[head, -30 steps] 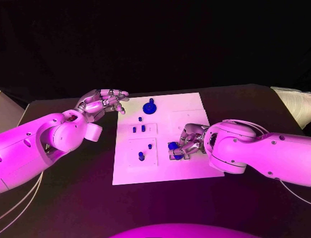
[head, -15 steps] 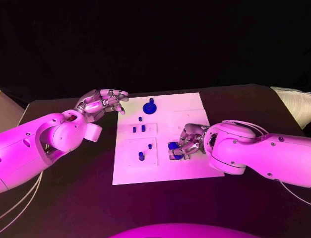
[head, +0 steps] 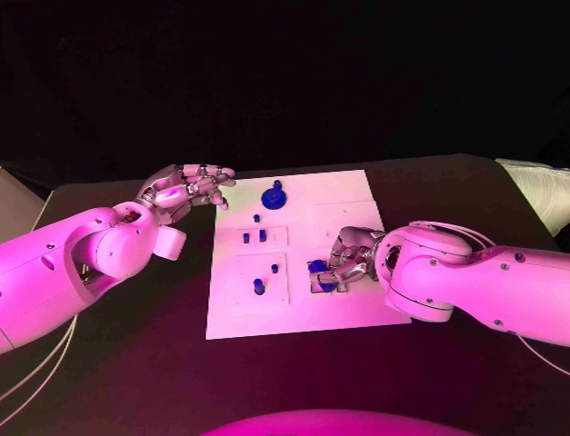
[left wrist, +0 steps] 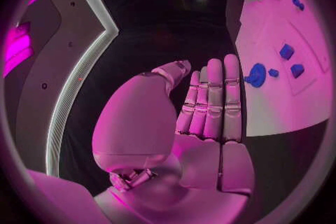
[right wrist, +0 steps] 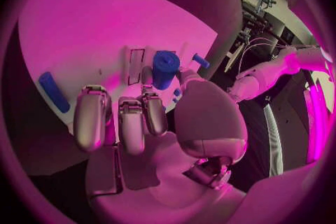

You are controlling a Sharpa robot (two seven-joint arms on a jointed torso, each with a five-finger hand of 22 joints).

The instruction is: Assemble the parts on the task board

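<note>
Task board (head: 305, 250) sits mid-table (head: 127, 363), white plate w/ recessed panels and small blue parts on it. Right hand (head: 344, 262) is low over the board's right-centre, fingers curled round a blue cylinder (right wrist: 165, 69); wrist view shows the piece upright between thumb and fingers, so it's pinching that part. Looks like the step in hand is seating this cylinder in a slot just beside it. To do it well: keep the piece upright, line it over the slot before pushing, ease down w/o twisting, let go only once it stands by itself. Can't tell from these views if its base is already touching the board. Left hand (head: 186, 189) hovers off the board's far left corner, holding nothing; in its wrist view the fingers lie straight and side by side, thumb set apart. Other parts: a round blue disc w/ stub (head: 275, 197) near the far edge, a tiny peg (head: 257, 218) just below it, two short upright pieces (head: 254, 236) in the middle panel, a peg (head: 258, 286) in the near panel, plus a long blue bar (right wrist: 53, 91) lying flat on the board near the right hand. Risk, as I judge it: fingers hide the slot, so alignment is mostly by feel.
</note>
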